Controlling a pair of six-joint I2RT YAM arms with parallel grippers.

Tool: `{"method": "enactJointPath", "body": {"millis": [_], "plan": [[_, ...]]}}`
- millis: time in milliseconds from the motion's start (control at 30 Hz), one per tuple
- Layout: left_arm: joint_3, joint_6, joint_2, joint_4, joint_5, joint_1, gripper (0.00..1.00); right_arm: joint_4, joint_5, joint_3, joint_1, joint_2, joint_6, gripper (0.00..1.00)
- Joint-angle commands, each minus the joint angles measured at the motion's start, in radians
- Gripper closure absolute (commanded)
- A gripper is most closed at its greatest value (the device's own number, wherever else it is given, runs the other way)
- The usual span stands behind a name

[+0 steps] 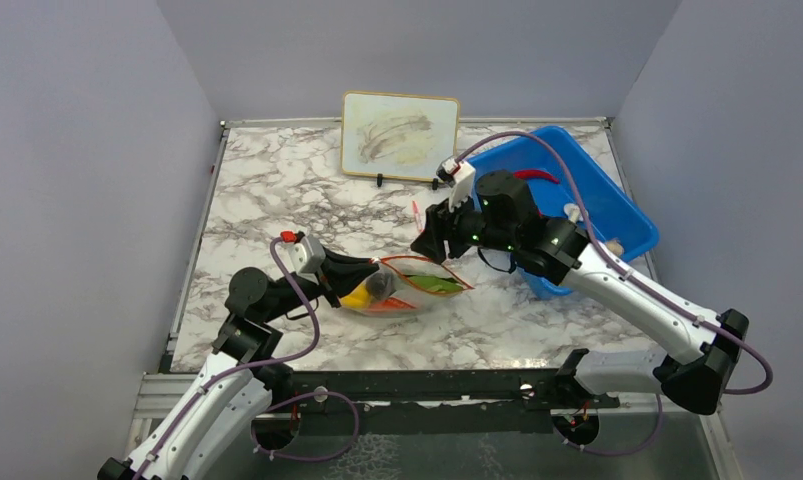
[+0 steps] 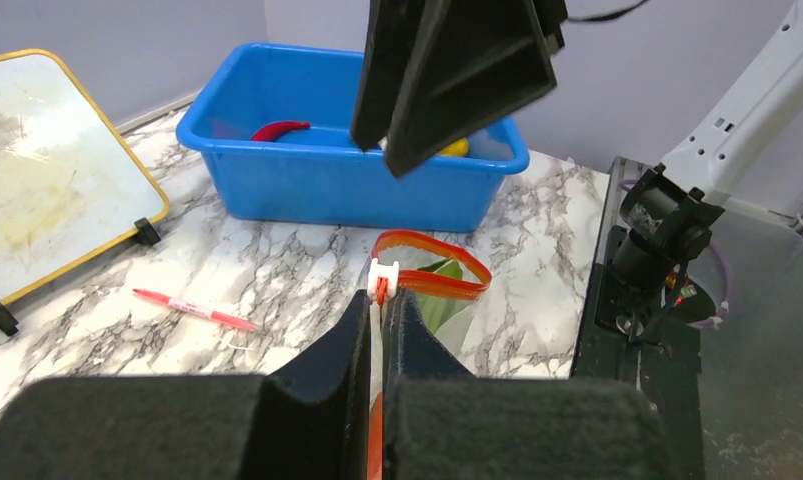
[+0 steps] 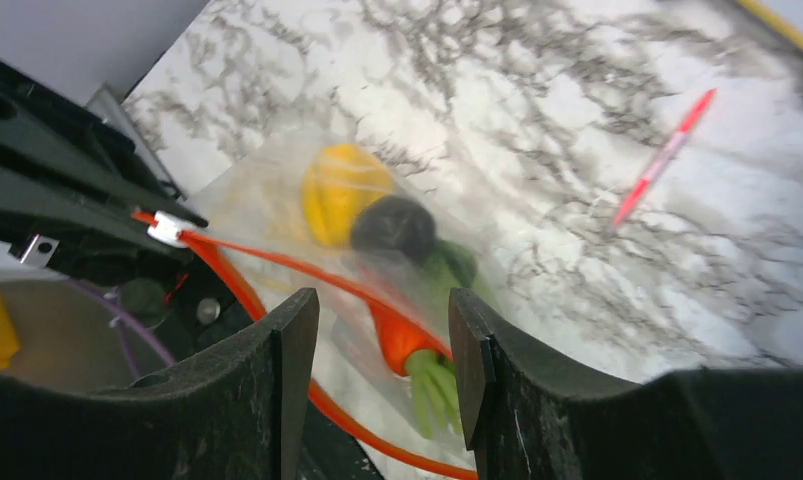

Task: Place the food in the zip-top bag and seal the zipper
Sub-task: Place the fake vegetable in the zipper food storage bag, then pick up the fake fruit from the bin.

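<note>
The clear zip-top bag (image 1: 422, 291) is held up over the marble table, its mouth held open as a loop of red-orange zipper (image 2: 439, 266). My left gripper (image 2: 382, 296) is shut on the bag's edge, just behind the white slider (image 2: 384, 271). Inside the bag are a yellow pepper (image 3: 342, 190), a dark round piece (image 3: 392, 225) and a green leafy pod (image 3: 453, 264). An orange carrot (image 3: 401, 340) sits down inside the bag. Right above it my right gripper (image 3: 382, 320) hangs open, its fingers clear of the carrot.
A blue bin (image 1: 632, 215) stands at the back right with a red chili (image 2: 279, 130) and a yellow piece (image 2: 455, 148) in it. A red-and-white pen (image 2: 192, 308) lies on the marble behind the bag. A framed whiteboard (image 1: 399, 135) leans at the back.
</note>
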State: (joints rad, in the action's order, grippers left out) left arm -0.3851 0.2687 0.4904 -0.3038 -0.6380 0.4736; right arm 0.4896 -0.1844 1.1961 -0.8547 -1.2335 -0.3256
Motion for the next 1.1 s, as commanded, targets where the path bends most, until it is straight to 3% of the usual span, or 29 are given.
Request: {"method": "enactJointPath", "body": {"millis": [0, 167, 433, 667, 833, 933, 1067], "plan": [[-0.020, -0.044, -0.012, 0.030, 0.015, 0.005, 1.00, 0.145, 0.212, 0.102, 0.048, -0.007, 0.105, 0.49], [-0.020, -0.046, -0.014, 0.034, 0.015, 0.005, 1.00, 0.165, 0.267, 0.157, 0.189, -0.020, 0.124, 0.49], [-0.021, -0.051, -0.019, 0.038, 0.017, 0.005, 1.00, 0.087, 0.591, 0.145, 0.364, -0.071, 0.118, 0.48], [-0.022, -0.053, -0.022, 0.040, 0.017, 0.005, 1.00, -0.028, 0.611, 0.098, 0.543, -0.164, 0.155, 0.48], [-0.023, -0.061, -0.025, 0.047, 0.017, 0.006, 1.00, -0.113, 0.527, 0.076, 0.630, -0.286, 0.173, 0.47], [-0.026, -0.064, -0.027, 0.047, 0.018, 0.007, 1.00, -0.148, 0.454, 0.092, 0.690, -0.366, 0.101, 0.47], [-0.029, -0.076, -0.033, 0.057, 0.020, 0.008, 1.00, -0.148, 0.483, 0.140, 0.704, -0.466, -0.025, 0.47]]}}
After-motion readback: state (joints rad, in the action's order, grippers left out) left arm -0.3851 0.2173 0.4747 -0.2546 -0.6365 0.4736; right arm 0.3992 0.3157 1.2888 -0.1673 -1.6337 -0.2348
